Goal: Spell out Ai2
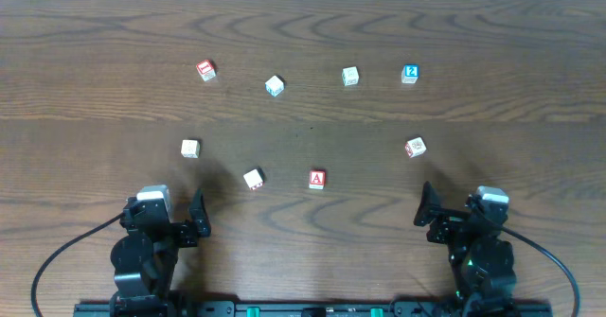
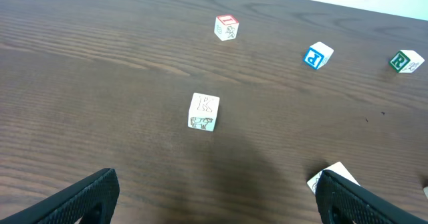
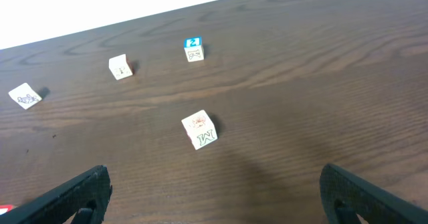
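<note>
A red "A" block [image 1: 317,179] lies near the front centre of the table. A blue-topped "2" block [image 1: 409,73] lies at the far right and also shows in the right wrist view [image 3: 193,49]. A red-topped block [image 1: 206,70] that seems to bear an "I" lies at the far left and shows in the left wrist view [image 2: 227,27]. My left gripper [image 1: 199,215] [image 2: 217,197] is open and empty at the front left. My right gripper [image 1: 424,206] [image 3: 214,190] is open and empty at the front right.
Other letter blocks are scattered about: a white "K" block [image 1: 190,148] [image 2: 203,112], a white block [image 1: 254,179] beside my left finger [image 2: 332,177], a blue-and-white block [image 1: 275,86] [image 2: 317,55], a green "R" block [image 1: 350,76] [image 2: 406,61], and an "M" block [image 1: 415,147] [image 3: 200,130].
</note>
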